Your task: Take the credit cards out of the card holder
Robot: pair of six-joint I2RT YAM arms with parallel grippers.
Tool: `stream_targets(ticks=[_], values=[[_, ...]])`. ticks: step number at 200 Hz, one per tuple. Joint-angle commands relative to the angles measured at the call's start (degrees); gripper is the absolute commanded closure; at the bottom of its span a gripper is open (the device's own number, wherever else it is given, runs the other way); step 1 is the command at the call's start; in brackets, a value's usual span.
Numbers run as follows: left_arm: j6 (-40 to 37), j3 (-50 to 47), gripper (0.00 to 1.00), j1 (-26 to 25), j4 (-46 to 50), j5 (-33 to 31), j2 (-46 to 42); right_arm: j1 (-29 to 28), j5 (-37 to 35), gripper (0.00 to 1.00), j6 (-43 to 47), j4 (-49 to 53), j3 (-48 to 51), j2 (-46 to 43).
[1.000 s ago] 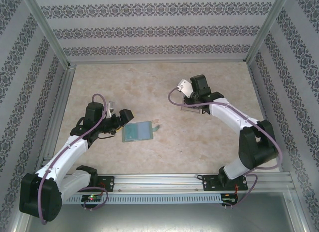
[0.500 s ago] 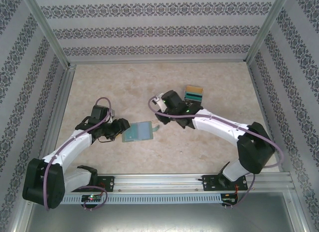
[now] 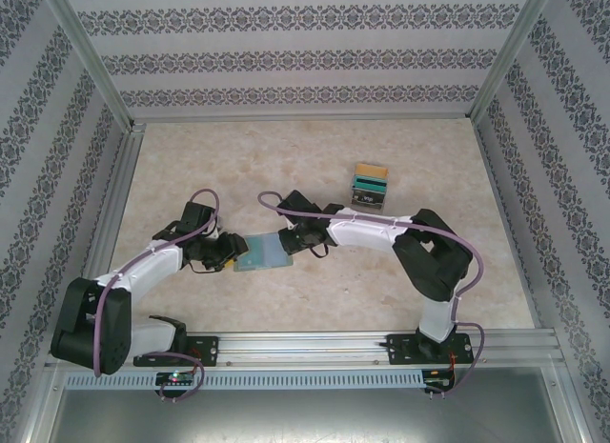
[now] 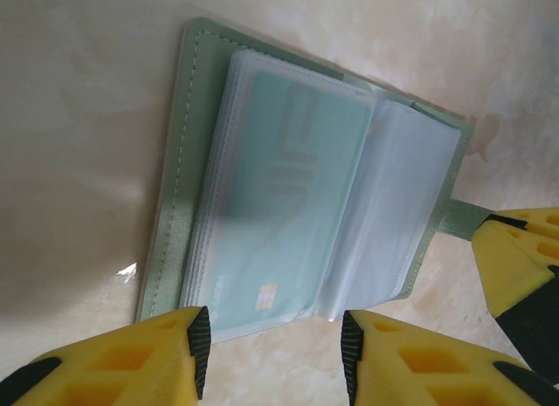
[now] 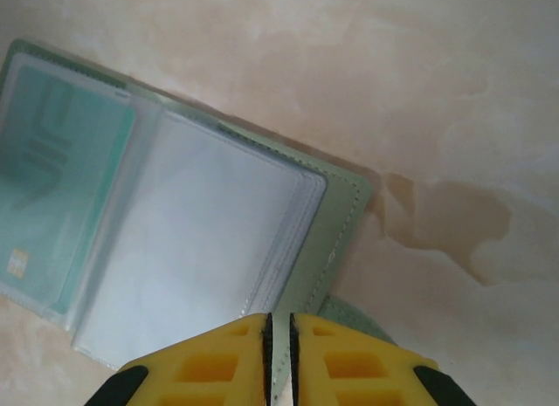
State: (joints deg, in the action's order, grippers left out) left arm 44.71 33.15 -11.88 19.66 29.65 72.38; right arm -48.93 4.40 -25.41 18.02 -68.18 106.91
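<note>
Card holder [image 3: 263, 252] lies open w/ teal card [image 4: 279, 205] in a sleeve. L gripper [image 4: 274, 345] spread at its left edge; R gripper [image 5: 279, 354] nearly pressed together by its strap tab [image 4: 461, 221]. Other cards [image 3: 369, 186] well apart, beyond its right side.

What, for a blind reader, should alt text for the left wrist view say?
An open card holder lies on the table, a teal card tucked in its left side. The left gripper is at its near edge, jaws apart; the right gripper sits at the strap at right.
</note>
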Motion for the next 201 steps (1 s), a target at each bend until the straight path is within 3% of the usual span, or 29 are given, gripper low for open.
stream_targets(ticks=[1, 37, 161, 201], values=[[-1.7, 1.3, 0.55, 0.4, -1.6, 0.8, 1.1, -0.9, 1.7, 0.83, -2.9, 0.8, -2.3, 1.6], [-1.8, 1.4, 0.59, 0.4, -2.3, 0.6, 2.7, -1.3, 2.2, 0.84, -3.0, 1.3, -3.3, 3.8], [-2.4, 1.6, 0.59, 0.4, -4.2, -0.8, 6.7, -1.4, 1.4, 0.84, -2.8, 2.1, -2.0, 5.2], [-2.1, 1.0, 0.58, 0.3, -7.3, 2.5, 7.3, -1.6, 1.7, 0.84, -2.9, 2.1, -2.1, 5.5]])
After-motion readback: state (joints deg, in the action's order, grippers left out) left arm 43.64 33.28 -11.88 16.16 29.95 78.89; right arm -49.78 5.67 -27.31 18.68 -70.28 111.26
